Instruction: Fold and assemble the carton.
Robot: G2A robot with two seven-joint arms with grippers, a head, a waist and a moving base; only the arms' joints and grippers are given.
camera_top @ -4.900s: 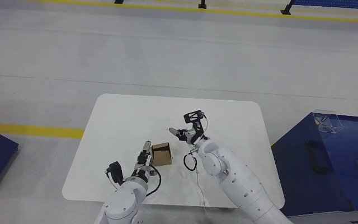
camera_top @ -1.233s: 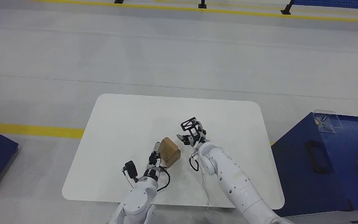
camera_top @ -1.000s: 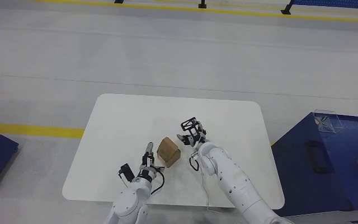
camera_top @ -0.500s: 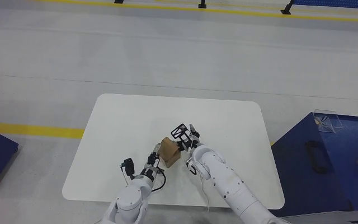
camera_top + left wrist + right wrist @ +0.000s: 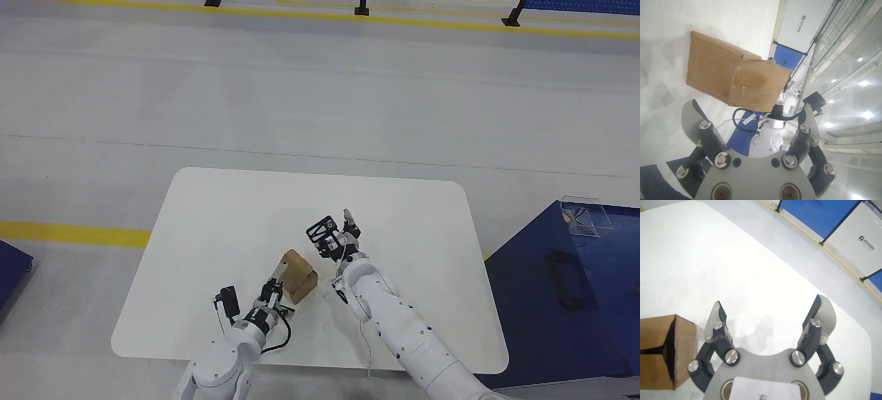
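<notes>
- Carton (image 5: 297, 274): a small brown cardboard box resting on the white counter (image 5: 200, 220), between the two hands. Its panels are creased, a strip of clear tape crosses one seam, and the end flaps are folded inward with dark slits between them.
- Left hand (image 5: 749, 108): fingers spread wide, just short of the carton's taped side, gripping nothing.
- Right hand (image 5: 768, 302): fingers apart, just beside the carton's flap end, holding nothing.
</notes>
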